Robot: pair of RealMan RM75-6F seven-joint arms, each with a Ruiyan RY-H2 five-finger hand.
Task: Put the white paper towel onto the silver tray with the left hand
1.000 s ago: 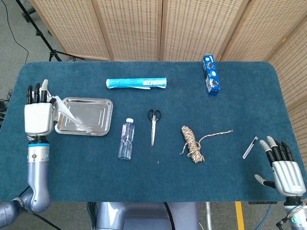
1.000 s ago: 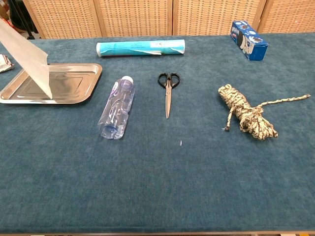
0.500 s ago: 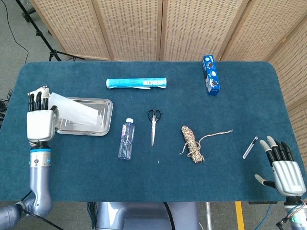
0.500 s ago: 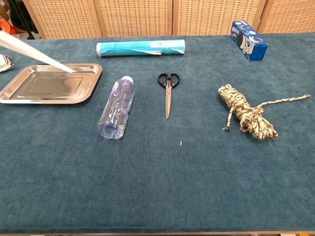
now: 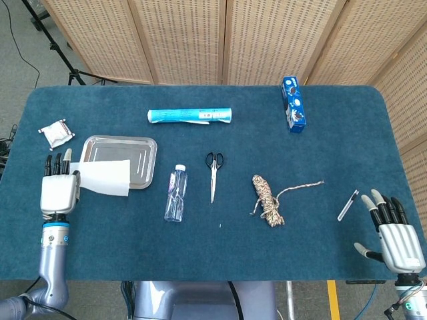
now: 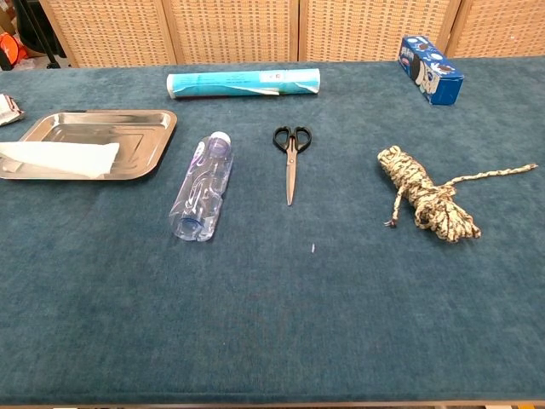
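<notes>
No legible text; print on blue box [image 5: 293,113] and teal roll [image 5: 190,116] too small.

The head view looked steeply down from high above the near edge, taking in the whole surface [image 5: 220,253]. The chest view sat low and close, facing the far edge; both shared the scissors [image 5: 213,172] [image 6: 290,158].

Scissors [image 5: 213,172], bottle [image 5: 175,194], rope [image 5: 268,197]

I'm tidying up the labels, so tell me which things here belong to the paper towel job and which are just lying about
Job: white paper towel, silver tray, left hand.

Lying about: scissors, plastic bottle, rope bundle, blue box, teal roll, right hand.
</notes>
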